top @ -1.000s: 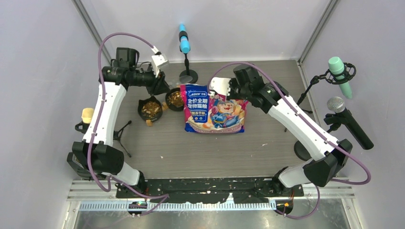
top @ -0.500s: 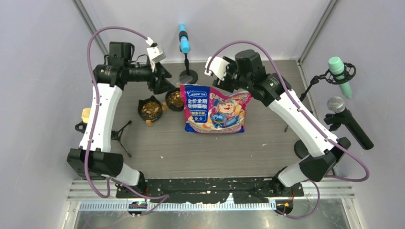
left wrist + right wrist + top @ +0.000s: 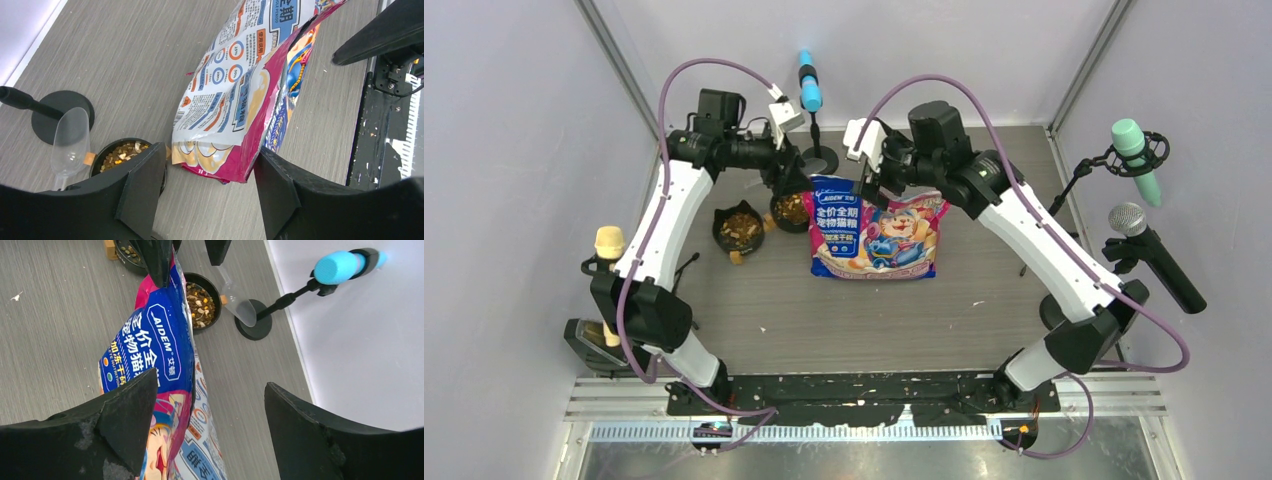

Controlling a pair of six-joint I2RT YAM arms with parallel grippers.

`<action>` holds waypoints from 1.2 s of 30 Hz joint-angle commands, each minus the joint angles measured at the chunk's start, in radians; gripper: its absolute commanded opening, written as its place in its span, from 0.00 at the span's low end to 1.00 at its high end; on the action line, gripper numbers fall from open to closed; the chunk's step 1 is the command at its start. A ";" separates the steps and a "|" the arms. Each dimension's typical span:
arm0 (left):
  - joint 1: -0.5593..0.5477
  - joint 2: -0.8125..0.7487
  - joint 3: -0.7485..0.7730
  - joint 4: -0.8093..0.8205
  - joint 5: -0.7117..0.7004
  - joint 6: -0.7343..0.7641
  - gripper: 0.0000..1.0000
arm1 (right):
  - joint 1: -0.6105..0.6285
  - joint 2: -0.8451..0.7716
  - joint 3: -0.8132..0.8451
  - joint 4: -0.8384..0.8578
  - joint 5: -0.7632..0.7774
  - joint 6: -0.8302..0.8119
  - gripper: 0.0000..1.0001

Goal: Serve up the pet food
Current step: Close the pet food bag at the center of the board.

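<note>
The small brown and tan dry kibble pellets [image 3: 119, 151] lie heaped in two small black round bowls [image 3: 739, 228], at about nine o'clock from the large pink, white and blue printed bag [image 3: 879, 228] in the top view; the left gripper [image 3: 207, 152] and right gripper [image 3: 210, 385] hover over the bag, jaws apart on both, holding nothing; the pellets look loose, light, hard and prone to roll, so pinching seems hopeless; the clear plastic scoop [image 3: 70, 137], taken by its handle, looks the better hold.

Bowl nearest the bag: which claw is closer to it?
Left. The left claw hangs over the far rim of that bowl; the right claw is over the top edge of the bag, farther away.
</note>
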 commanded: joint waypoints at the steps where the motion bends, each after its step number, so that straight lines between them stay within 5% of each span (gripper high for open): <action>1: 0.002 -0.001 -0.004 0.053 0.064 0.000 0.64 | 0.003 0.068 0.066 0.032 -0.046 0.046 0.84; 5: 0.001 0.004 -0.028 0.048 0.128 0.009 0.56 | 0.003 0.115 0.104 -0.038 -0.062 0.031 0.78; 10: -0.002 0.009 -0.044 0.044 0.169 0.011 0.53 | 0.003 0.123 0.103 -0.087 -0.058 0.020 0.52; 13: -0.007 0.015 -0.045 0.045 0.191 0.009 0.41 | 0.003 0.120 0.103 -0.101 -0.065 0.021 0.40; 21: -0.008 0.040 -0.016 -0.015 0.217 0.046 0.31 | 0.004 0.140 0.124 -0.169 -0.072 0.005 0.33; 25: -0.008 0.045 -0.001 -0.055 0.212 0.078 0.00 | 0.004 0.146 0.149 -0.213 -0.040 -0.004 0.29; 29: -0.007 0.030 -0.005 -0.034 0.126 0.079 0.00 | 0.004 0.133 0.140 -0.264 0.033 -0.023 0.27; 36: 0.024 0.020 0.013 -0.017 0.085 0.069 0.00 | 0.013 0.071 0.046 -0.313 0.230 -0.093 0.07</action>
